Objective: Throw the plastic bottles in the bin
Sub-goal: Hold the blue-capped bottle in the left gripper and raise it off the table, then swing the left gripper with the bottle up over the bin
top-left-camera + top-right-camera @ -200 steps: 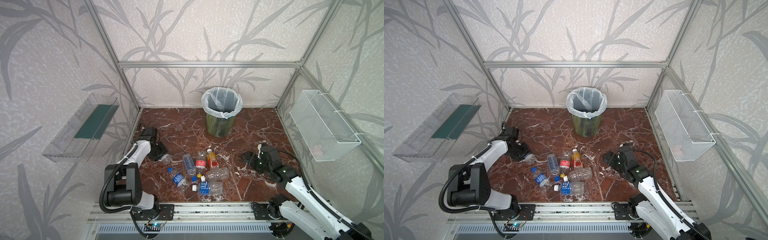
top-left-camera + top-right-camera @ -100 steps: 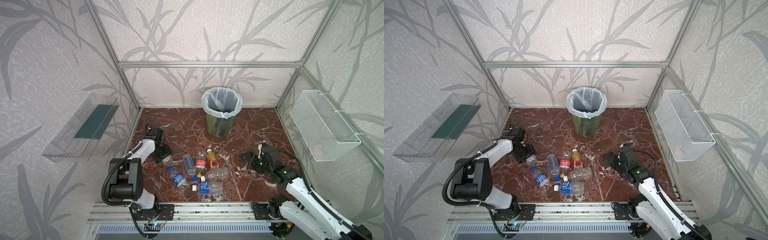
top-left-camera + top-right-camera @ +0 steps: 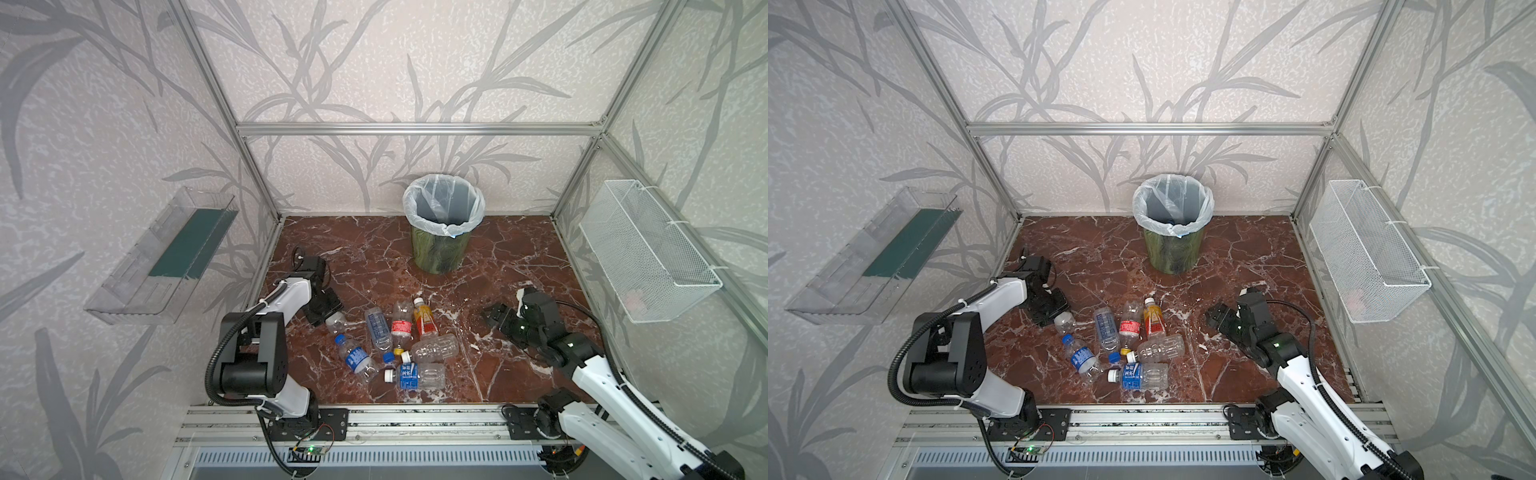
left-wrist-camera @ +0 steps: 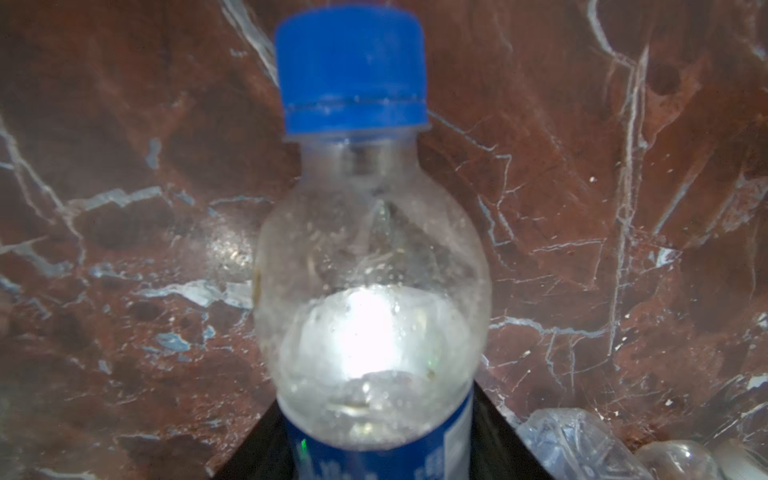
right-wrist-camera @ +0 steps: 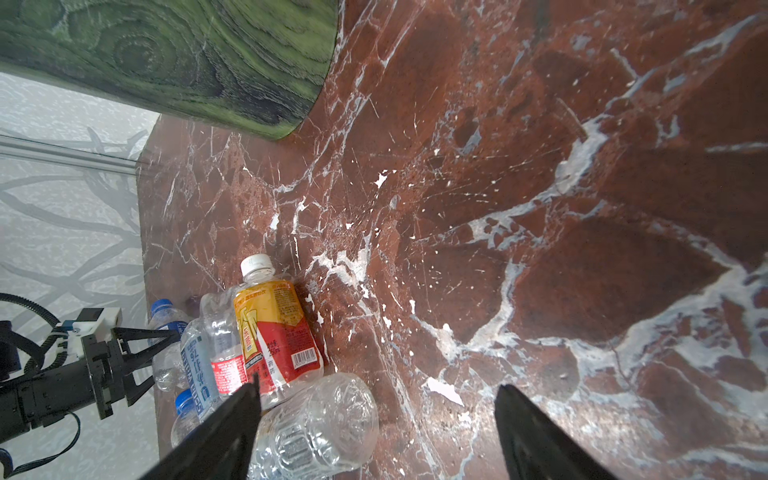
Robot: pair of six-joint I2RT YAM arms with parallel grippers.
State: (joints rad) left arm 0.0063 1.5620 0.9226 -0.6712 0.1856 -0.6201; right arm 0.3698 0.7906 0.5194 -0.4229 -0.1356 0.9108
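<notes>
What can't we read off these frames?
Left hand grip: the blue-capped bottle fills the left wrist view and covers the contact; closed or not, unclear.
Bin bottom: its near rim hides it in both top views; the right wrist view's edge cuts off its rim.
Pinkish item in the wire basket: blurred behind mesh in both top views.

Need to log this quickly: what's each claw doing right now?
Left claw: closing on a blue-capped bottle.
Right claw: open, empty.
</notes>
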